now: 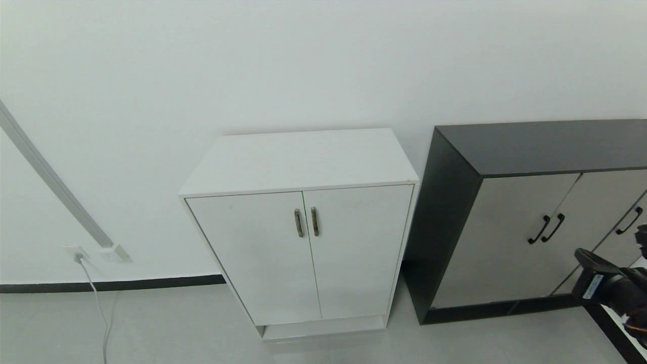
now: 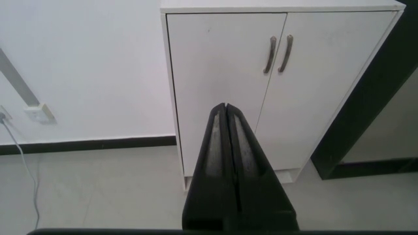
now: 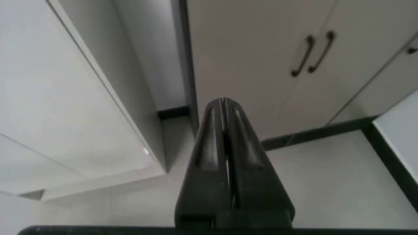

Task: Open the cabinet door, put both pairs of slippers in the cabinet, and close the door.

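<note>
**Q:** Where is the white two-door wooden cabinet (image 1: 303, 161) placed?

**A:** It is stood on the pale grey floor (image 1: 177, 328) against the white wall (image 1: 252, 65). Both doors are shut flush, and the two slim metal handles (image 1: 307, 222) are set upright side by side at the centre seam. Just beside it, on the robot's right, a black-framed cabinet with grey doors (image 1: 505, 237) is set against the same wall.

**Q:** How are the grippers held?

**A:** The left gripper (image 2: 225, 108) is pictured with its dark fingers pressed together and nothing between them. It is pointed toward the left-hand door of the white cabinet and kept apart from it. The right gripper (image 3: 224, 102) is likewise clenched on nothing, and is held over the floor before the black-framed cabinet, well to the right of the narrow gap between the two cabinets.

**Q:** What else is recorded?

**A:** A white wall socket (image 1: 76, 251) is fixed low on the wall to the robot's left. A grey cable (image 1: 98, 303) is plugged into it and trails to the floor. A grey conduit strip (image 1: 50, 177) is run diagonally down the wall to a second box beside the socket.
</note>
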